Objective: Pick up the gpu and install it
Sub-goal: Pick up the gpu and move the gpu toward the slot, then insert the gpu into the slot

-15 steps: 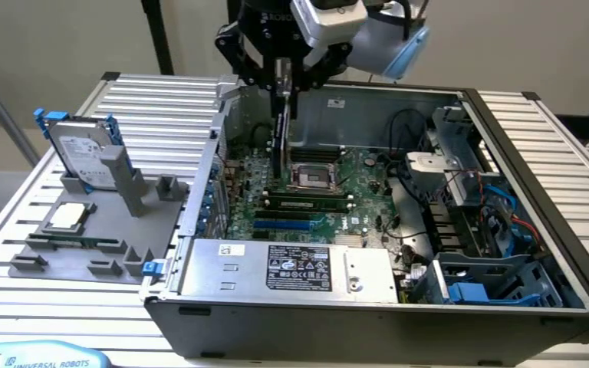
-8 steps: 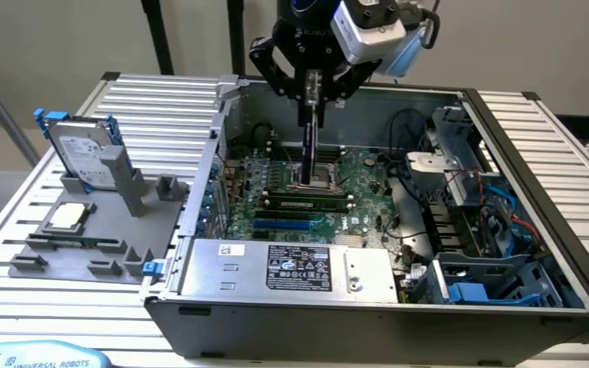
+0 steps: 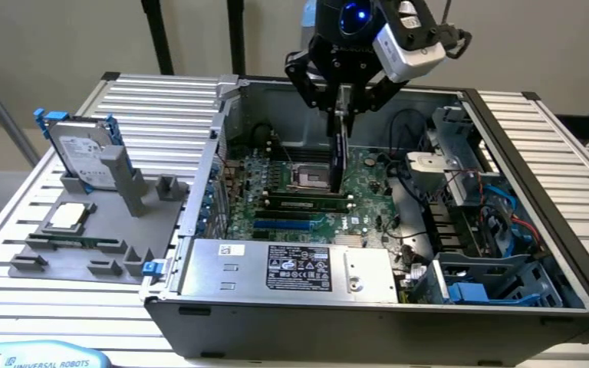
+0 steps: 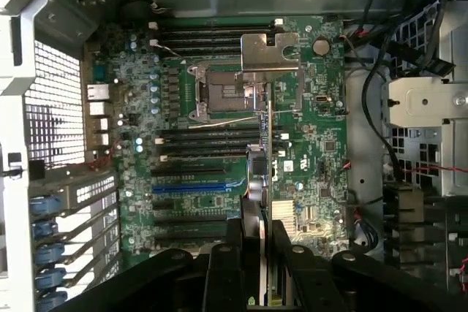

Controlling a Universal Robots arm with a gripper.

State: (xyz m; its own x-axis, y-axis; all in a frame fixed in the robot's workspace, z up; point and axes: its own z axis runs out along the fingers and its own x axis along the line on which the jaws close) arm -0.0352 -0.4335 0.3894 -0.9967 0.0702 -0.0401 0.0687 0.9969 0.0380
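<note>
The claw (image 3: 340,107) is clamped partway closed on the gpu (image 3: 337,157), which hangs edge-down above the motherboard (image 3: 371,195).

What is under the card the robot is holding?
The gpu hangs edge-on in the gripper above the green motherboard, beside its processor socket. The strip right beneath the card is covered.

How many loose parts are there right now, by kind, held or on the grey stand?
gpu, in the gripper: 1
hard drive, on the grey stand: 1
processor chip, on the grey stand: 1
memory stick, on the grey stand: 1
Total: 4
</note>
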